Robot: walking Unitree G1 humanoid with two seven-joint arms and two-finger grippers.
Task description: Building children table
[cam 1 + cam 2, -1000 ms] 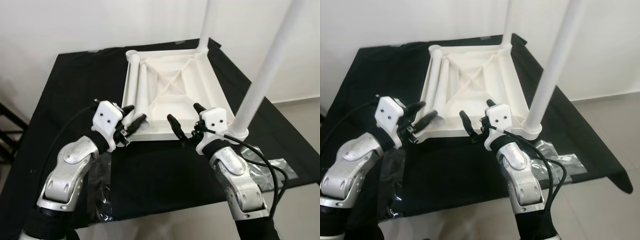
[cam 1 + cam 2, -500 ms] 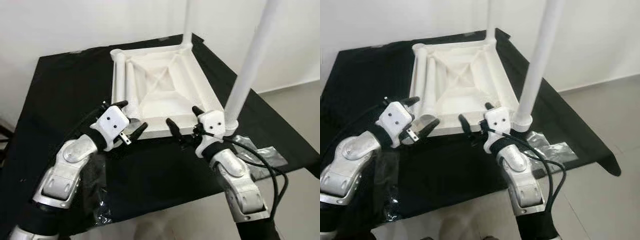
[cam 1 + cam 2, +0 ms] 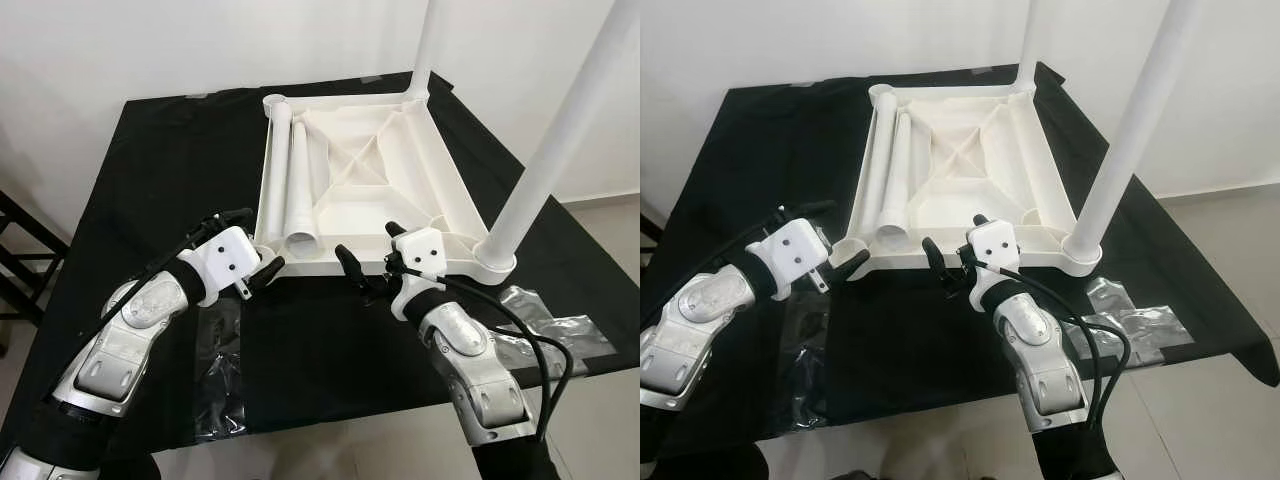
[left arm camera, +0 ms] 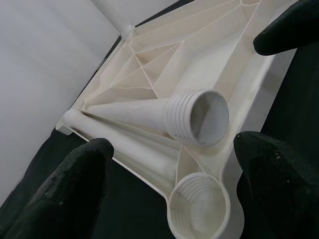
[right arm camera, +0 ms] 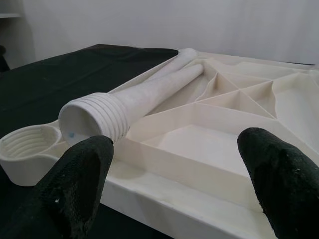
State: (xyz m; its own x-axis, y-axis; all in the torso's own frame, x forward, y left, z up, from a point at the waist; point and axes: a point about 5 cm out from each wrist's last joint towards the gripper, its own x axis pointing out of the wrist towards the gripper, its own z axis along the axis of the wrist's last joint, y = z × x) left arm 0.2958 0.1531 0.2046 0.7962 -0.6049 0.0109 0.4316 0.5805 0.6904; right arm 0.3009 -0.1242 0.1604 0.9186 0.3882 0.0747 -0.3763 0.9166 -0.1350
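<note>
Left eye view: upturned tabletop [image 3: 380, 190] on black cloth [image 3: 160, 170], two legs standing at its right corners; left gripper [image 3: 252, 262] and right gripper [image 3: 368, 262] spread open at its near edge. Left wrist view: loose leg [image 4: 164, 112] lies beside the empty socket [image 4: 199, 209]; a careless grasp risks rolling it away

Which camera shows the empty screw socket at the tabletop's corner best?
The left wrist view: the threaded socket sits close, its ridges clear. The right wrist view shows it side-on; both eye views show it small beside the left tool.
</note>
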